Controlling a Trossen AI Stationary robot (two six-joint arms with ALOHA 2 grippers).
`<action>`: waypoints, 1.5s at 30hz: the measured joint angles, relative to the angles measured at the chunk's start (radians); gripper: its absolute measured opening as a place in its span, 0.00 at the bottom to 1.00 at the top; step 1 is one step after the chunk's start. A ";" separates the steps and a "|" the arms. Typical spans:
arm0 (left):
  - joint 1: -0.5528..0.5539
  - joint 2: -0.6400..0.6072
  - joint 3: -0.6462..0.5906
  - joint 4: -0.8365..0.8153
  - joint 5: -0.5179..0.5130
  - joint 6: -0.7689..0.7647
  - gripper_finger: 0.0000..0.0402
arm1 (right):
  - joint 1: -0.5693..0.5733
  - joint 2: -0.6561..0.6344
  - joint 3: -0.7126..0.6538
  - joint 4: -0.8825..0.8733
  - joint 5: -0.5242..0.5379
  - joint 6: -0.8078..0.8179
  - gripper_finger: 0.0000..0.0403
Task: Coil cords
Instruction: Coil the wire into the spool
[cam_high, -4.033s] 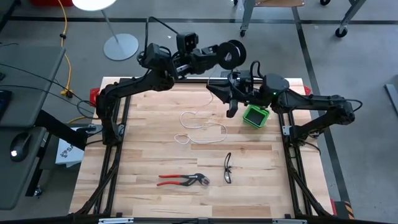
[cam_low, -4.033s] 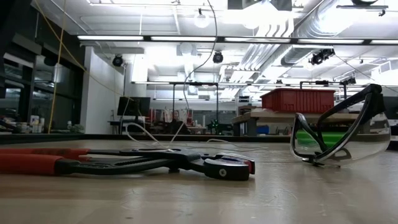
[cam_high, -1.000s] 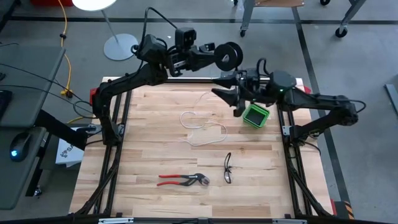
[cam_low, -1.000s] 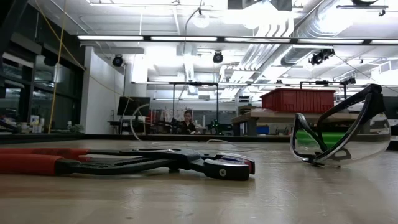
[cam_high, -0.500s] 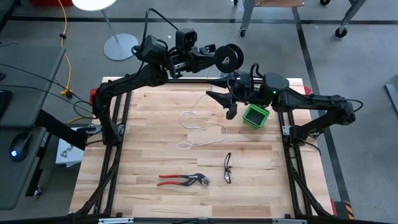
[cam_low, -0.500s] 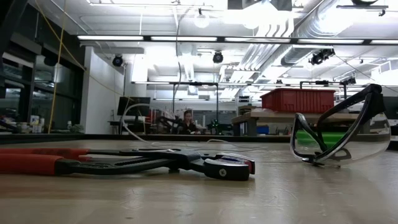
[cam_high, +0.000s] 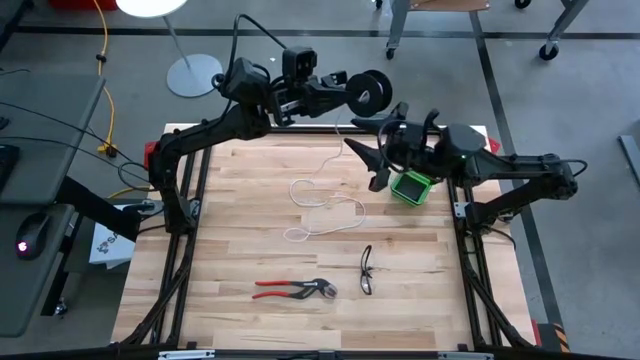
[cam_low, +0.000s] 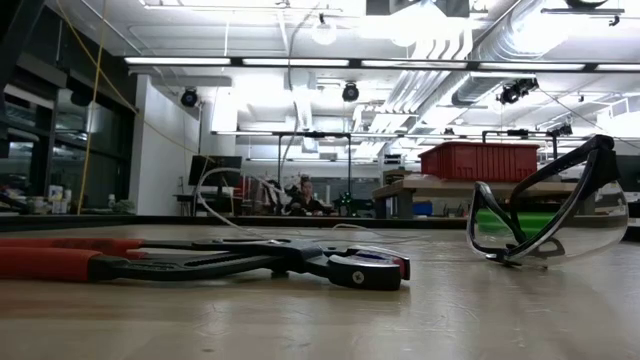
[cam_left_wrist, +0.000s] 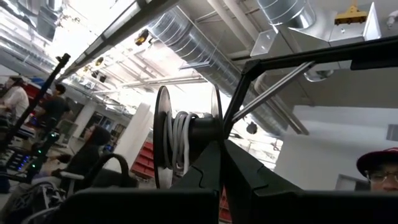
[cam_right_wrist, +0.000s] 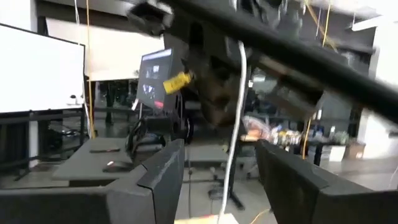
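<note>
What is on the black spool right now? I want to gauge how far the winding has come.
Several turns of white cord sit around the hub of the spool, held up by the left gripper. The hub's far side is hidden, so the full amount cannot be seen.

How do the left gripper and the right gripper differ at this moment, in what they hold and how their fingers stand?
The left gripper is shut on the black spool, which carries a few turns of white cord; the right gripper is open and grips nothing, the cord running between its fingers. The left gripper is at the table's far edge, past the wood; the right gripper hangs over the wood beside the green box. Both are raised off the table.
</note>
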 joint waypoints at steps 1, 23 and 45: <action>-0.001 0.000 0.000 0.000 -0.005 0.003 0.00 | -0.005 0.002 0.000 -0.018 0.000 0.024 0.48; -0.007 0.000 0.000 -0.006 -0.008 0.013 0.00 | -0.013 0.048 -0.001 -0.047 -0.004 0.134 0.04; 0.158 -0.283 0.000 -0.992 0.030 0.293 0.00 | 0.071 -0.144 -0.001 -0.288 -0.106 0.223 0.00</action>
